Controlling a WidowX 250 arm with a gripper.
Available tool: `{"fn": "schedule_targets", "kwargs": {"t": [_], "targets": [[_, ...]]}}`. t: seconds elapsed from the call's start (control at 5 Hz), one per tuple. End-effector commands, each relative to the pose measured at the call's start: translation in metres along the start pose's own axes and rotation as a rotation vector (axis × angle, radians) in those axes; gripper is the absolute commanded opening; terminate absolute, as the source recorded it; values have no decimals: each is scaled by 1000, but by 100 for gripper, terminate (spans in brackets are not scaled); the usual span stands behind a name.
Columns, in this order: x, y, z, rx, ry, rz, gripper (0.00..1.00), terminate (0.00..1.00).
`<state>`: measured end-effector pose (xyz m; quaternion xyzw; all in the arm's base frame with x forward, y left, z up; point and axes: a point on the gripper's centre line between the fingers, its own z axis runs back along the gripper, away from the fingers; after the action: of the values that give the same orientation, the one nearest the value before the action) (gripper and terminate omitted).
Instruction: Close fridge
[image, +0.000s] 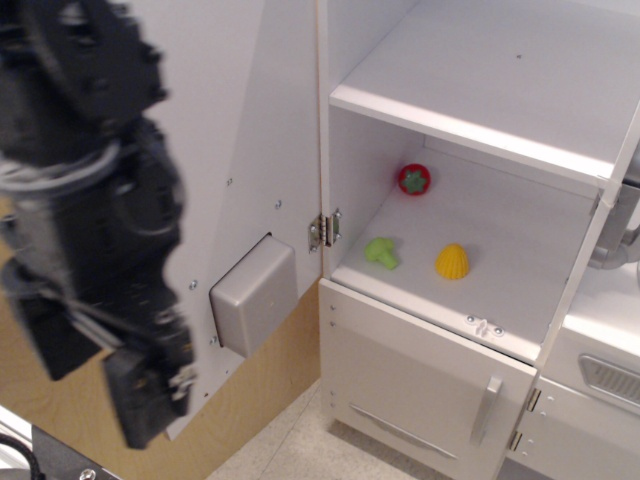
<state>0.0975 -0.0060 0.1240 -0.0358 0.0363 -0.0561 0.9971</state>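
The white fridge (480, 90) stands open, with white shelves showing inside. Its big door (250, 130) is swung out to the left, inner side facing me, with a grey box (254, 294) low on it. My gripper (95, 372) is blurred at the lower left, in front of the door's outer edge and to the left of the grey box. Its two dark fingers (140, 400) stand apart and hold nothing. The arm covers much of the door's left part.
On the lower shelf lie a red toy (413, 179), a green toy (381, 252) and a yellow toy (452, 262). Below is a smaller white door with a short silver handle (487, 408). A wooden panel (262, 385) stands behind the door. A hinge (326, 229) joins the door to the frame.
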Motion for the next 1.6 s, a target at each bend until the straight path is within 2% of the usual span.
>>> {"fn": "schedule_targets", "kwargs": {"t": [0.0,0.4,0.8,1.0,1.4], "targets": [[-9,41,11,44,-58,-8,100,0],[2,87,6,77,-131,7,100,0],[18,128,9,83,-118,76,100,0],[27,143,8,119,-115,126,100,0],[38,161,16,141,-110,198,100,0]]}}
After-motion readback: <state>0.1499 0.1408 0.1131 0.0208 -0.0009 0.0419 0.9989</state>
